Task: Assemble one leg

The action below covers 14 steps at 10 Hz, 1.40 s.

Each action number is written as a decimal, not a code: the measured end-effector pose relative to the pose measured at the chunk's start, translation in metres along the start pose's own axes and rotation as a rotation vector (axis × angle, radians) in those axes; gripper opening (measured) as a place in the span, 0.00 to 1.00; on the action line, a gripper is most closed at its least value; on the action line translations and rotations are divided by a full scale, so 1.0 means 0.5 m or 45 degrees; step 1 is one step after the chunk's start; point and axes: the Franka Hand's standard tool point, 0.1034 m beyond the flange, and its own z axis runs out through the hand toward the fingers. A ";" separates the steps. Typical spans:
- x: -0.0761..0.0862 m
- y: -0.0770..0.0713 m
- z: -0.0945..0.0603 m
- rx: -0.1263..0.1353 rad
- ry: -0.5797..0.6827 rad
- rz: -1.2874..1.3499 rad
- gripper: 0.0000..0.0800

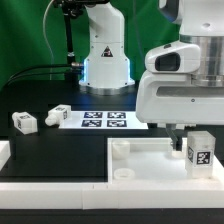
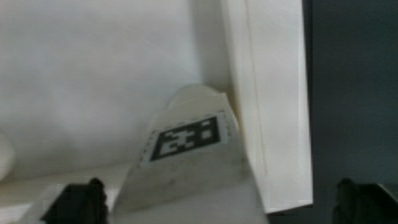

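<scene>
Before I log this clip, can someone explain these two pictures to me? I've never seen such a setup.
The exterior view is taken from a camera off the arm. It shows a white robot arm whose end effector reaches down over a large flat white panel on a black table. A small white leg with a black-and-white tag stands on the panel right at the fingers. Two more legs lie loose on the table beside the marker board. The wrist view looks down from the arm itself: the tagged leg sits between the dark fingertips. They are not actually squeezing it yet.
</scene>
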 end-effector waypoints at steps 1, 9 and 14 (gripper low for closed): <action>0.000 0.000 0.000 0.000 0.000 0.022 0.63; 0.004 0.010 0.003 0.026 -0.022 1.132 0.36; 0.003 0.016 0.002 0.104 -0.142 1.776 0.36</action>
